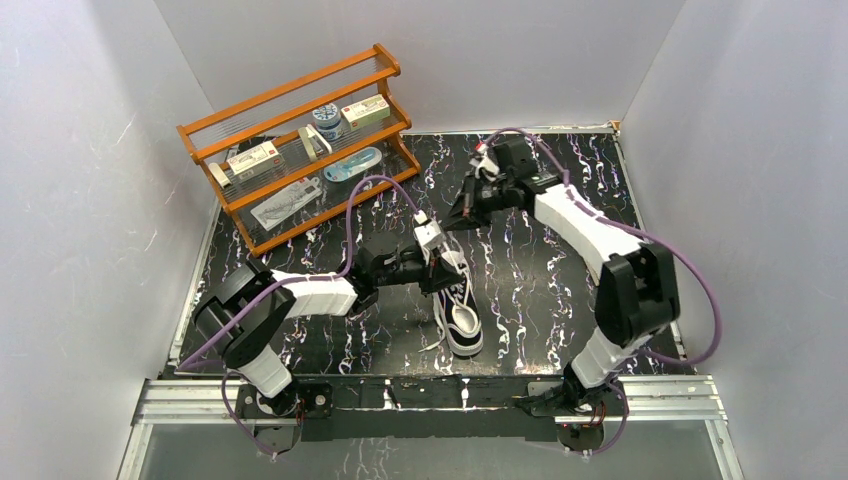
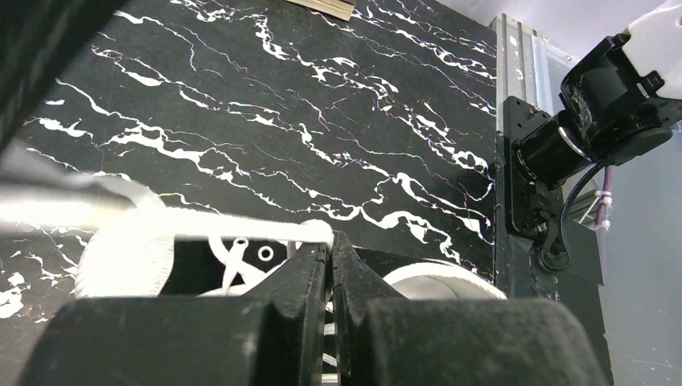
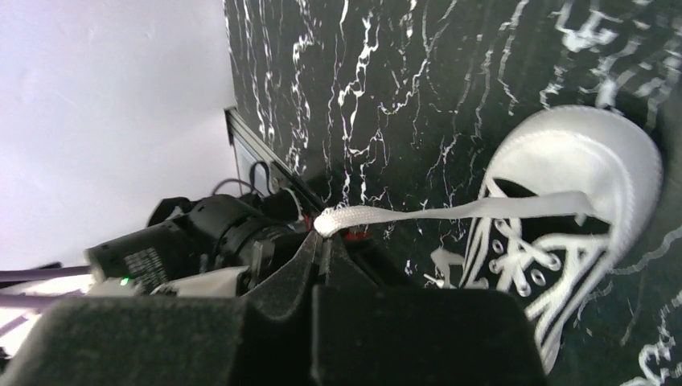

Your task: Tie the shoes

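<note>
A small black canvas sneaker [image 1: 462, 318] with a white rubber toe cap [image 3: 591, 153], white sole and white laces [image 3: 515, 257] lies near the middle of the black, white-veined counter [image 1: 540, 290], between the two arms. The left tool [image 1: 436, 262] is at its far end, fingers pinched tight on a lace [image 2: 241, 227]. The right tool [image 1: 463, 216], farther back, grips a taut strand [image 3: 450, 211] running from the eyelets.

From above, the left tool hides part of the sneaker's lacing. In the left wrist view, dark fingers block most of the shoe and the lace blurs near the lens. The right wrist view cuts off the heel.
</note>
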`<state>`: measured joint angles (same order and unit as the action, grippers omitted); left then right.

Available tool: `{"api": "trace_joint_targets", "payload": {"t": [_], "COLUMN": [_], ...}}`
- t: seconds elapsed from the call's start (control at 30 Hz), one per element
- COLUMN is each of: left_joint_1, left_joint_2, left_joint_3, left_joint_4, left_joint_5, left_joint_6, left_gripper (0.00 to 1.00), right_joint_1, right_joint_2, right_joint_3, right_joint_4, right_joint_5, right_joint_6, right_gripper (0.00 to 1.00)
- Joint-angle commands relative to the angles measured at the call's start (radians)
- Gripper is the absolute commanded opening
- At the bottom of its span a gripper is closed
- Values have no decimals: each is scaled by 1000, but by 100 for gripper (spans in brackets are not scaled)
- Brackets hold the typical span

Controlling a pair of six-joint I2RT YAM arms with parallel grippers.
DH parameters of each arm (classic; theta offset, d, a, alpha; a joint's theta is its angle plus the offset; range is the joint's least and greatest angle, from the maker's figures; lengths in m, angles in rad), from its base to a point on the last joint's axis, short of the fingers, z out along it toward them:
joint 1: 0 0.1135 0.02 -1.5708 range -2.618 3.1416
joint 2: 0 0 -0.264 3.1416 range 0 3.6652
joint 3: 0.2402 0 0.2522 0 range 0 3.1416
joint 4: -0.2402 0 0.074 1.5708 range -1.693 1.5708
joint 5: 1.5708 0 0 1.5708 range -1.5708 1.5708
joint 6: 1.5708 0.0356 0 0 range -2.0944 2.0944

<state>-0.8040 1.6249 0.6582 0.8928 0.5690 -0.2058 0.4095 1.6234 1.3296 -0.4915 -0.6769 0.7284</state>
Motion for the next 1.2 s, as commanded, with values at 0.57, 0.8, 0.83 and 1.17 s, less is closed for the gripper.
{"api": "trace_joint_targets", "payload": {"t": [0.57,0.8,0.83,1.17], "left_joint_1": [-4,-4,-3,-3], "left_joint_2": [-126,-130,-129,-108], "left_joint_3": [-68,-75,-76,-79], "left_joint_4": [59,67,73,110], "left_joint_5": [35,9,-9,-101], "left_joint_6": [4,-22,-33,-126], "left_gripper": [0,0,0,0], "right_joint_1": [229,176,166,-8], "right_joint_2": [202,245,237,112], "right_joint_3": [44,181,206,258], "right_joint_4": [113,-254,-296,-536], "right_joint_5": [-449,-226,-182,100], "right_joint_6": [-9,-277,-307,-548], "right_gripper": [14,52,57,71]}}
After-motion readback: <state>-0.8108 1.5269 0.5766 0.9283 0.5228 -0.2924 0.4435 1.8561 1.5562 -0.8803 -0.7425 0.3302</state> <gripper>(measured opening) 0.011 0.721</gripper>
